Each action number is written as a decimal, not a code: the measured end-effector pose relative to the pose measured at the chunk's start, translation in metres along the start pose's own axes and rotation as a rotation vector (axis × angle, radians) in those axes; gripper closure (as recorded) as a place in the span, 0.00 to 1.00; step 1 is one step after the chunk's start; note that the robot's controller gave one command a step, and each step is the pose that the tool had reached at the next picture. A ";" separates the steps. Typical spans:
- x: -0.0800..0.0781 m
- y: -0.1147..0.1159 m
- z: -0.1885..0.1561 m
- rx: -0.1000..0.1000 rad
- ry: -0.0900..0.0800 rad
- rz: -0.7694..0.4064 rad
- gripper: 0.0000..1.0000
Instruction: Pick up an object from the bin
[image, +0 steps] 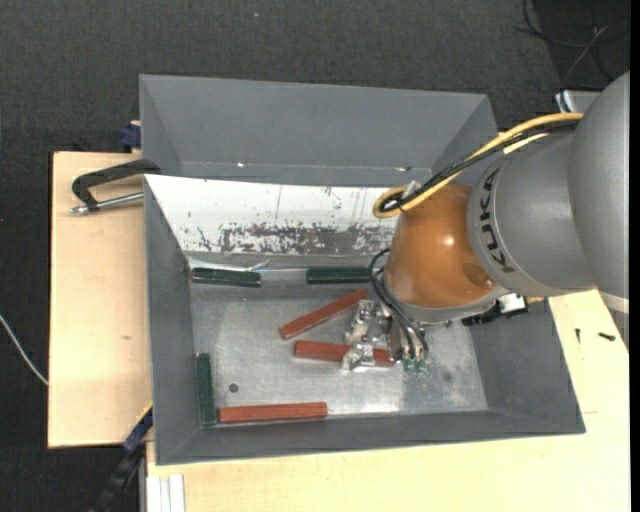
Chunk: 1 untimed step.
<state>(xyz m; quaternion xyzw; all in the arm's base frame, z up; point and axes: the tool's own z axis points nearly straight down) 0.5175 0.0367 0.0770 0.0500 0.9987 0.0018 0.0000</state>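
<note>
Light falls from above onto the bin (168, 300), fairly bright and even. The bin's far wall (290, 210) catches the strongest glare, a pale washed-out band across its upper part. The bin's floor (260, 385) gleams softly at its middle. Over the bin's right side the arm's orange cover (435, 260) carries a dull highlight and shades the floor beneath it. Outside the bin the ground is dark.

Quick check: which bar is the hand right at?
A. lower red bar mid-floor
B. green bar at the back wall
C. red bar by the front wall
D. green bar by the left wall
A: the hand sits at the right end of the lower red bar mid-floor; the front red bar and left green bar lie apart from it.
</note>
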 end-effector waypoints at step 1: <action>-0.007 0.005 -0.156 0.002 -0.008 -0.019 1.00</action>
